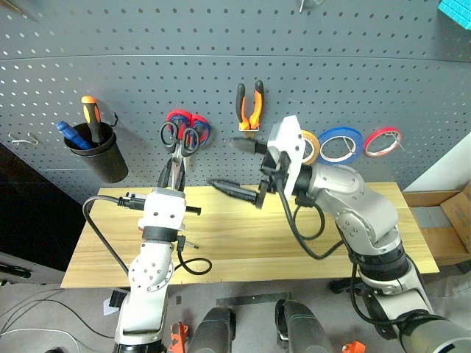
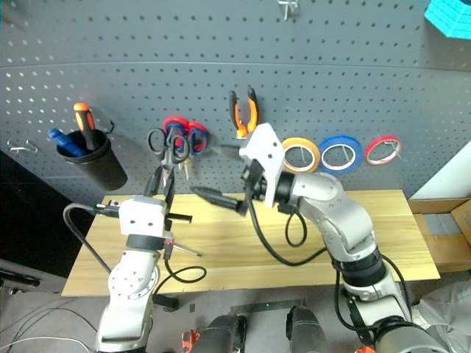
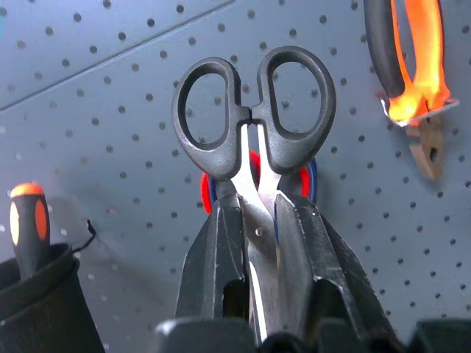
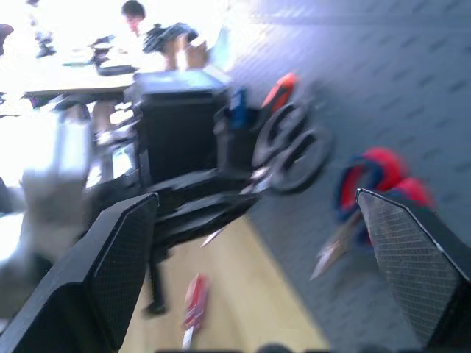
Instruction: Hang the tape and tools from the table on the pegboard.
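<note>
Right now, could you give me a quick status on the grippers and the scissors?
Left gripper shut on black-handled scissors, handles up before the pegboard. Right gripper open, empty. Red-handled screwdriver on the table.

Both arms are silver-grey jointed metal with white wrist housings, looping black cables and black-fingered tools.

Black cup (image 1: 99,157), blue tape ring (image 1: 340,144), red tape ring (image 1: 383,141)
</note>
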Controlling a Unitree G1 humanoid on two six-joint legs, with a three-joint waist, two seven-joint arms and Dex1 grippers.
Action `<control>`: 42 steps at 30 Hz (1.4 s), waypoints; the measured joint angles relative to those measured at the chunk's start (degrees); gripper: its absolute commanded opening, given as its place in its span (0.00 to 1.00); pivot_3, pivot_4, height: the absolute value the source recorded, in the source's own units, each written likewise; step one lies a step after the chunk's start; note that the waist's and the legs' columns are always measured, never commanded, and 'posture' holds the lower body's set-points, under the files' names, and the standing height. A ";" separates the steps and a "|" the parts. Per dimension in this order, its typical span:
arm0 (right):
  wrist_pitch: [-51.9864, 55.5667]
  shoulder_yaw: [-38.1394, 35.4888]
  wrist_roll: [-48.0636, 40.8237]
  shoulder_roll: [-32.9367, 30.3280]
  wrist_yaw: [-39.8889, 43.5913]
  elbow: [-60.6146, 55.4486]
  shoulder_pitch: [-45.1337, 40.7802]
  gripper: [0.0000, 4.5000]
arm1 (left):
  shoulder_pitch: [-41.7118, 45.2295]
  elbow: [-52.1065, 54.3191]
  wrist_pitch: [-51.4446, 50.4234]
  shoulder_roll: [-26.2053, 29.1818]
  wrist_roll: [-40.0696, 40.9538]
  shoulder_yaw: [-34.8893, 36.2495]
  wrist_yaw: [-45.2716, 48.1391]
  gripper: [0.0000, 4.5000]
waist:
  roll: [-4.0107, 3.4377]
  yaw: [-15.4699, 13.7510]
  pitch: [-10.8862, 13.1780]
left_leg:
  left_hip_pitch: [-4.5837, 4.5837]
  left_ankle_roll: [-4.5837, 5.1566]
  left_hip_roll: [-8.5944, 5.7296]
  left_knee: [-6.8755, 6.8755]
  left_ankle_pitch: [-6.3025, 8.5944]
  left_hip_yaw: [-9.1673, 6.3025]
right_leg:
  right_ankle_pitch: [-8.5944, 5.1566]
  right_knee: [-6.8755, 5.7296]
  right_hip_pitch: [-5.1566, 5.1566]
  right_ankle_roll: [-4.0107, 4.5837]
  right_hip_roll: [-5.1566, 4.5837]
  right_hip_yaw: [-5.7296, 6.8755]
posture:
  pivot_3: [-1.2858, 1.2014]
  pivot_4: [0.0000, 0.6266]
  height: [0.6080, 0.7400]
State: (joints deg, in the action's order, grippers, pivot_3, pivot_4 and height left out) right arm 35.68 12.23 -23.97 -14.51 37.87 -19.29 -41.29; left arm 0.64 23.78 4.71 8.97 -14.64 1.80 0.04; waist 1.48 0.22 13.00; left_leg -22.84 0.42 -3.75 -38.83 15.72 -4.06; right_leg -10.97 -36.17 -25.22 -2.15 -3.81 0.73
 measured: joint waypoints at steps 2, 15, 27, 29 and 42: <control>-0.03 0.02 0.15 0.02 -0.31 0.29 0.01 1.00 | 0.18 -0.27 -0.88 -0.42 0.08 0.22 -0.50 0.06 | 0.00 0.00 0.00 | -0.01 -0.02 0.00 0.01 -0.01 0.01 | 0.00 -0.01 -0.02 0.01 0.01 -0.01 | 0.51 0.27 1.00; -0.18 0.10 0.22 0.00 -0.63 0.50 -0.09 1.00 | 0.91 -4.57 -1.43 -1.62 0.10 0.15 -1.76 0.06 | 0.02 0.04 -0.20 | 0.00 -0.01 0.01 -0.01 -0.01 0.06 | 0.04 -0.06 -0.04 0.04 0.04 -0.06 | 0.50 0.25 1.00; -0.19 0.32 0.29 -0.10 -0.48 0.49 -0.38 1.00 | 4.49 -10.88 -0.74 -3.00 0.14 -0.14 -4.35 0.06 | -0.01 0.12 -0.85 | 0.03 -0.02 0.02 -0.05 -0.01 0.08 | 0.06 -0.13 -0.03 0.04 0.07 -0.08 | 0.49 0.25 1.00; -0.19 0.35 0.35 -0.15 -0.48 0.47 -0.38 1.00 | 6.05 -12.69 -1.29 -3.52 0.71 -0.10 -4.40 0.06 | -0.01 0.14 -0.86 | 0.04 -0.01 0.02 -0.07 -0.01 0.09 | 0.06 -0.15 -0.03 0.04 0.07 -0.08 | 0.49 0.25 1.00; -0.16 1.06 0.85 -0.47 -0.50 0.26 -0.41 1.00 | 14.71 -22.56 -5.91 -3.43 4.70 0.94 -3.41 0.35 | -0.01 0.71 -0.89 | 0.06 -0.06 0.02 -0.09 -0.04 0.13 | 0.06 -0.25 -0.06 0.04 0.09 -0.13 | 0.49 0.26 1.00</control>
State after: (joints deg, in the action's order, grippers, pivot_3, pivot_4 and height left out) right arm 35.52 13.30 -23.11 -14.98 37.37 -19.03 -41.70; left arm 15.35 1.22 -1.21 5.53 -9.93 2.74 -3.37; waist 1.47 0.93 12.12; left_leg -22.79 0.36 -3.74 -38.92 15.68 -3.93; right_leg -10.92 -36.41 -25.28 -2.11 -3.72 0.60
